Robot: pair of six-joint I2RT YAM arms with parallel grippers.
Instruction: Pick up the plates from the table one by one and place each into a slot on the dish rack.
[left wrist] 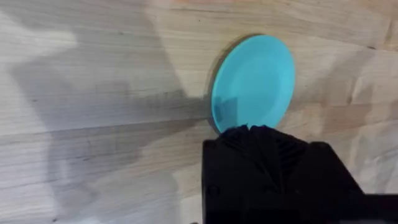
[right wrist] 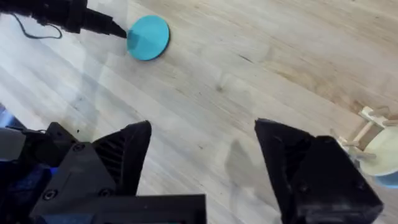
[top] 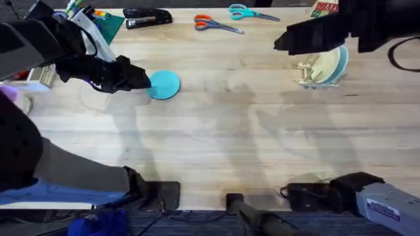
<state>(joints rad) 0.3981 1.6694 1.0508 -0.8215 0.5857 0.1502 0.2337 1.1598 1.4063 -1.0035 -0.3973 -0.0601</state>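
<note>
While my two bases sit at the near edge of the table (top: pixel 216 151), the light planks just ahead of them lie bare, crossed only by soft shadows. Farther out on my left side, my left gripper (top: pixel 141 80) reaches in low over the wood and meets the rim of the turquoise plate (top: pixel 164 84), which lies flat on the tabletop. From my left wrist, that plate (left wrist: pixel 255 81) sits right at the tips of my black fingers (left wrist: pixel 261 140); they look pressed close together at its near edge, yet I cannot tell whether they pinch the rim or merely touch it.

My right gripper (right wrist: pixel 202 158) hangs above the table with its jaws spread wide and nothing between them. From that wrist I see the turquoise plate (right wrist: pixel 148 37) well away across the boards, with the left gripper's (right wrist: pixel 115 29) dark tip against its edge.

Farther back on my right side stands the dish rack (top: pixel 308 75), a small light-wood frame of thin pegs. A pale yellow plate (top: pixel 326 65) stands on edge in it, and a pale blue plate (top: pixel 342 63) stands just behind, both partly under my raised right arm.

Along the far edge of the table lie a black stapler (top: pixel 147 18), orange-handled scissors (top: pixel 213 25) and teal-handled scissors (top: pixel 249 12).
</note>
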